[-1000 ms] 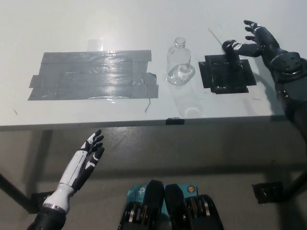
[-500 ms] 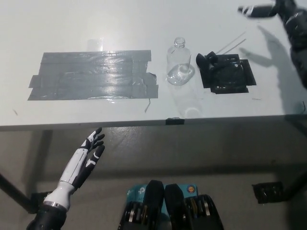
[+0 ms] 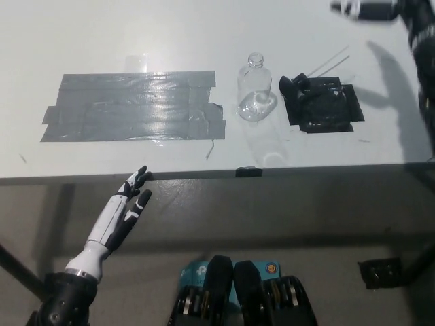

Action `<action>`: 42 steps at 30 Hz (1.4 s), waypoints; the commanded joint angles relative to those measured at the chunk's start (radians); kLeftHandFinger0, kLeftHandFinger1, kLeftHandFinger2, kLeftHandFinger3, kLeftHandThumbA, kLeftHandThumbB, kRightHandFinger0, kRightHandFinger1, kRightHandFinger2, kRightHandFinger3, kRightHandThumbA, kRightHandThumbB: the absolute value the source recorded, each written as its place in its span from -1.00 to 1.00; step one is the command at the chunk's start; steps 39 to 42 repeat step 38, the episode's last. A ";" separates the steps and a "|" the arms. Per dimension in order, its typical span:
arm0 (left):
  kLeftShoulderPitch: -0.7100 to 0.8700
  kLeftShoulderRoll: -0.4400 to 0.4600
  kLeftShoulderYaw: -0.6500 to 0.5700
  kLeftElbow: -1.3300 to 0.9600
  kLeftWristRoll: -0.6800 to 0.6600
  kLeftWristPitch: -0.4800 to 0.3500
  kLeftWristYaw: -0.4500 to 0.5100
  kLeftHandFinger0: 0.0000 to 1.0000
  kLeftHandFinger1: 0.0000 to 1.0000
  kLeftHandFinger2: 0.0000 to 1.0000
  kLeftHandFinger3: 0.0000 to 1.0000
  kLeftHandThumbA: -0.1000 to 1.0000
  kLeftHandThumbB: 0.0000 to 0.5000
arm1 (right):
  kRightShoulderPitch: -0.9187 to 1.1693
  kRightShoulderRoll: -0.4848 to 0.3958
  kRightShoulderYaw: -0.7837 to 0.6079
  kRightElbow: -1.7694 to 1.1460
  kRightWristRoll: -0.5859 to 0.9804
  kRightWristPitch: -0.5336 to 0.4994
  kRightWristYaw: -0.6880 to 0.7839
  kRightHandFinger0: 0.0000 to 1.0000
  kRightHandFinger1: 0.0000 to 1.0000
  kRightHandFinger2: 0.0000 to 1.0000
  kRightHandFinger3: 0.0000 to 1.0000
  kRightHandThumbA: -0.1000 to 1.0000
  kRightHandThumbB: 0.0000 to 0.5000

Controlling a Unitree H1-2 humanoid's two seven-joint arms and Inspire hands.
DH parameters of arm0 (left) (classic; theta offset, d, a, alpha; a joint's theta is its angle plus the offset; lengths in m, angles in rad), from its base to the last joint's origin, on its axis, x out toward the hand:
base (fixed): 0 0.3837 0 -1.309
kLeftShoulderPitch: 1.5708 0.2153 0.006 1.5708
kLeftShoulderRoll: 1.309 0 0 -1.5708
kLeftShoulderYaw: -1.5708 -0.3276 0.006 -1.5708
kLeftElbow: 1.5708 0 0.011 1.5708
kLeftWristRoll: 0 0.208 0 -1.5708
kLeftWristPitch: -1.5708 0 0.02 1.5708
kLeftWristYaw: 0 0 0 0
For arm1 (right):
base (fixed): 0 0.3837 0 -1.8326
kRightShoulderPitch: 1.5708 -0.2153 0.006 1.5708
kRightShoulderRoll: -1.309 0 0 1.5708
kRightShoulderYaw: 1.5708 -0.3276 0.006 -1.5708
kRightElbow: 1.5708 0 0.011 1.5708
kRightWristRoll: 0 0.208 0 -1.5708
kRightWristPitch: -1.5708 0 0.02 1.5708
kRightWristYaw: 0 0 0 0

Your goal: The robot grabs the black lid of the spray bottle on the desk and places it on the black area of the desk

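Start at the left: your white left hand (image 3: 126, 210) hangs below the front edge of the desk (image 3: 204, 27), fingers straight and apart, holding nothing and touching nothing. It rests there, well away from the work.

On the desk's left half lies a broad patch of grey tape (image 3: 132, 107). Moving right, the clear spray bottle (image 3: 255, 95) stands uncapped near the middle, its neck bare.

Just right of the bottle is the black area (image 3: 325, 103), a square of dark tape. The black lid (image 3: 296, 87) lies on its side at that square's far-left corner, resting on the black and close beside the bottle. A thin pale dip tube (image 3: 326, 62) runs from it up and to the right, toward the desk's far right corner, so the lid's long axis follows that diagonal.

At the far right corner, your black right hand (image 3: 367, 8) is up at the picture's top edge, well apart from the lid and above the desk, judging by the shadow it throws. It holds nothing; it is cut off by the frame, so you cannot tell how far its fingers are spread. The lid lies toward the front and left of that hand, and the right hand is much the nearer of the two.

With the lid already on the black square, you can likely count the placing as done.
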 commanded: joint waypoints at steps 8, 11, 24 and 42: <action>0.006 0.028 0.025 -0.071 -0.048 0.013 -0.020 1.00 1.00 1.00 1.00 1.00 -0.24 | 0.749 0.026 -0.097 -1.222 0.263 0.095 0.035 1.00 1.00 1.00 1.00 0.88 0.29; 0.059 0.028 0.024 -0.083 -0.045 0.010 -0.017 1.00 1.00 1.00 1.00 1.00 -0.22 | 0.823 0.046 -0.067 -1.205 0.287 0.067 0.045 1.00 1.00 1.00 1.00 0.82 0.28; 0.201 0.028 0.017 -0.102 -0.050 0.006 -0.027 1.00 1.00 1.00 1.00 1.00 -0.40 | 0.966 0.168 -0.017 -0.886 0.313 -0.010 0.103 1.00 1.00 1.00 1.00 0.58 0.24; 0.216 0.026 0.031 -0.093 -0.059 0.011 -0.025 1.00 1.00 1.00 1.00 1.00 -0.47 | 0.920 0.162 -0.004 -0.687 0.255 -0.002 0.146 1.00 1.00 1.00 1.00 0.57 0.18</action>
